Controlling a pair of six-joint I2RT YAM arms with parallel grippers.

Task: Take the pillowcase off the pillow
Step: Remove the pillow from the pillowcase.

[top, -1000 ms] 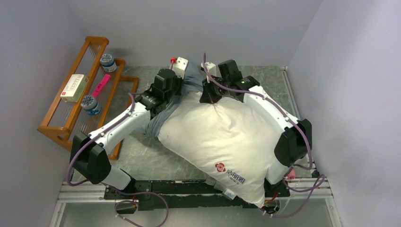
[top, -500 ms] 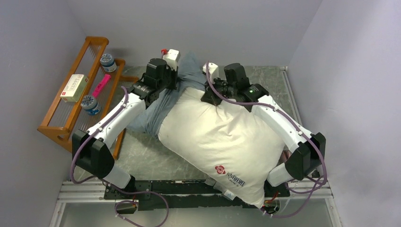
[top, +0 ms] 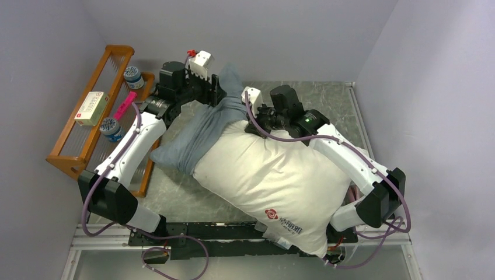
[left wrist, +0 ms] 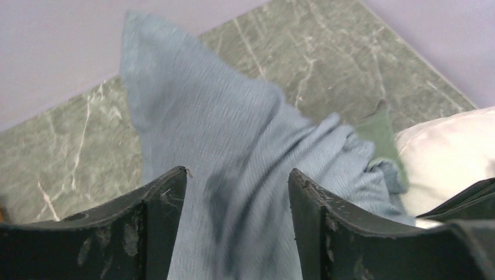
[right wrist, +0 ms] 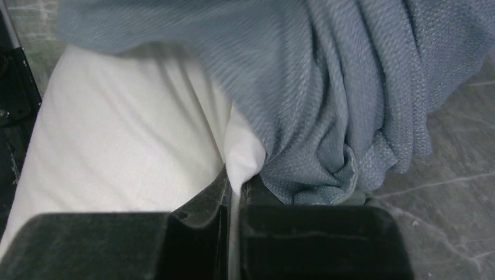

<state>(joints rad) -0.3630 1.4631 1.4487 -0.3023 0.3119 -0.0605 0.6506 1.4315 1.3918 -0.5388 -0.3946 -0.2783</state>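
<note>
The left end effector (left wrist: pixel 238 174) has opened, letting go of the pillowcase (left wrist: pixel 192 105).

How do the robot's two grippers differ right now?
The left gripper is open, its fingers apart with the grey-blue pillowcase showing between them. The right gripper is shut on a corner of the white pillow. In the top view the left gripper sits nearer the back wall than the right gripper. Both are black, with two fingers.
</note>
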